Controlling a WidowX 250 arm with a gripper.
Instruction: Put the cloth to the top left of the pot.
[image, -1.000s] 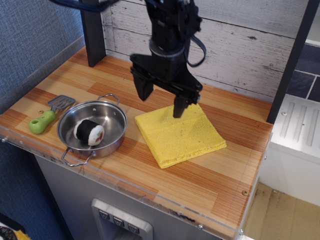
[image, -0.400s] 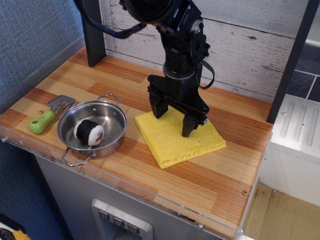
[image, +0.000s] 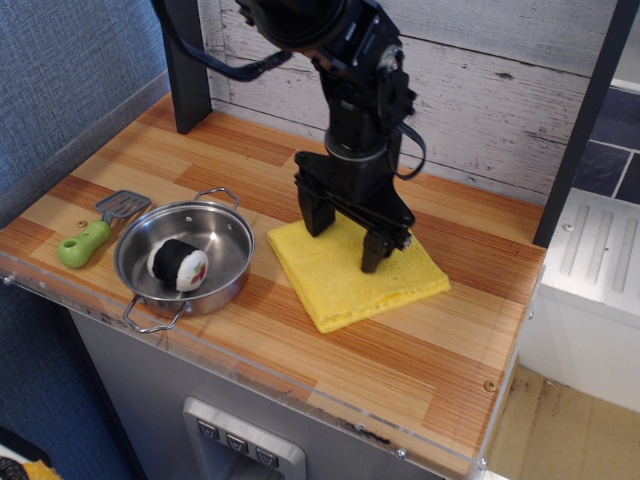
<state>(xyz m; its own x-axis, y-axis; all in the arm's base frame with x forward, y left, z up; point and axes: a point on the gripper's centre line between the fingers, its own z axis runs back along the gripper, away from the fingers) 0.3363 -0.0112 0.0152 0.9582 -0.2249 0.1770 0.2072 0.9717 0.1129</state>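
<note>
The yellow cloth (image: 345, 280) lies flat on the wooden counter, just right of the pot. The steel pot (image: 226, 236) stands at the front left with a black-and-white sushi roll (image: 178, 265) inside it. My gripper (image: 345, 234) is over the far half of the cloth with its jaws spread wide. Both fingertips (image: 373, 258) are down at the cloth's surface and appear to touch it. The part of the cloth under the gripper is hidden.
A green-handled metal spatula (image: 88, 238) lies left of the pot near the counter's left edge. A dark post (image: 187, 70) stands at the back left against the plank wall. The counter's front edge has a clear plastic lip (image: 300, 400).
My gripper came down from above the cloth's far corner onto the cloth. The cloth has since shifted slightly to the left. The pot has not moved.
</note>
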